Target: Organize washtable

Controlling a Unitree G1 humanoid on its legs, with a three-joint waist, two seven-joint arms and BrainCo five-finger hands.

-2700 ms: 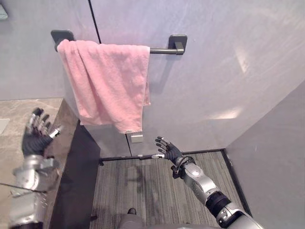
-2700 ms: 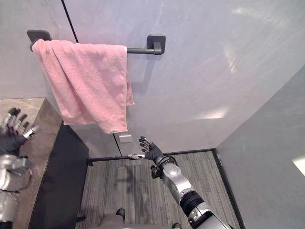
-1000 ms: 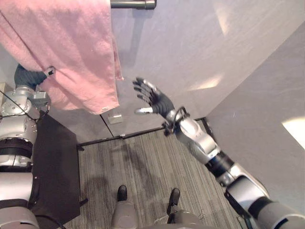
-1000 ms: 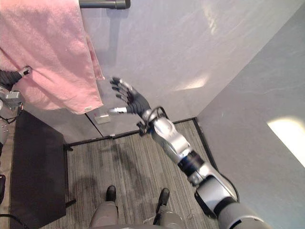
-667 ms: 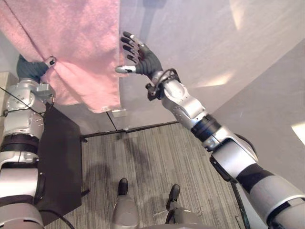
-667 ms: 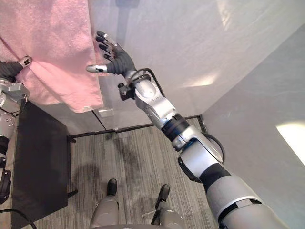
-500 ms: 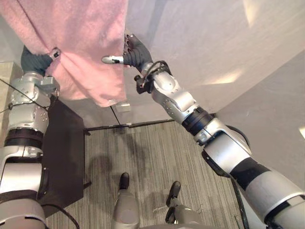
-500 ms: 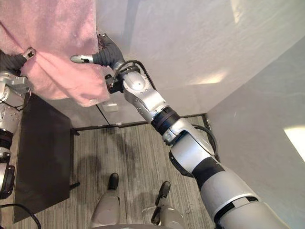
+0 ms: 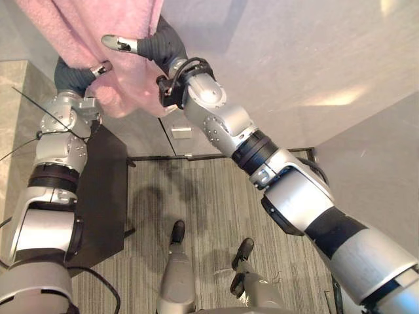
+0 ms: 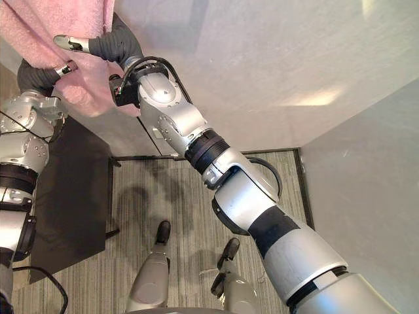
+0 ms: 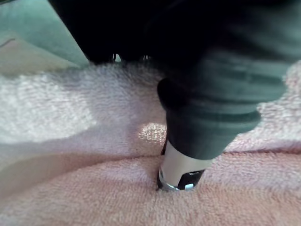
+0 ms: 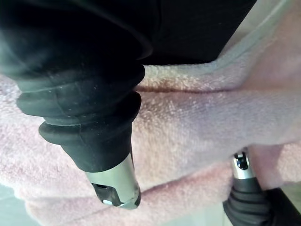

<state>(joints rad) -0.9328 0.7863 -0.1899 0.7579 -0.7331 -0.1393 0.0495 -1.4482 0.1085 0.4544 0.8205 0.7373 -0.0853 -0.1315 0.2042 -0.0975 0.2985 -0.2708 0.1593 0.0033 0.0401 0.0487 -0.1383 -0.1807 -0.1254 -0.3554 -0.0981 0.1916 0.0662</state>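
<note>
Pink towel (image 9: 85, 26) hides the fingers of left hand (image 9: 72, 77) and right hand (image 9: 154, 46), so their grip is unclear; pinch firmly on both sides, then lift evenly.

A pale grey panelled wall (image 9: 294, 52) meets a grey ribbed carpet floor (image 9: 209, 203) along a thin black skirting strip (image 9: 157, 157), with a small silver square fitting (image 9: 181, 131) fixed low on the wall.
</note>
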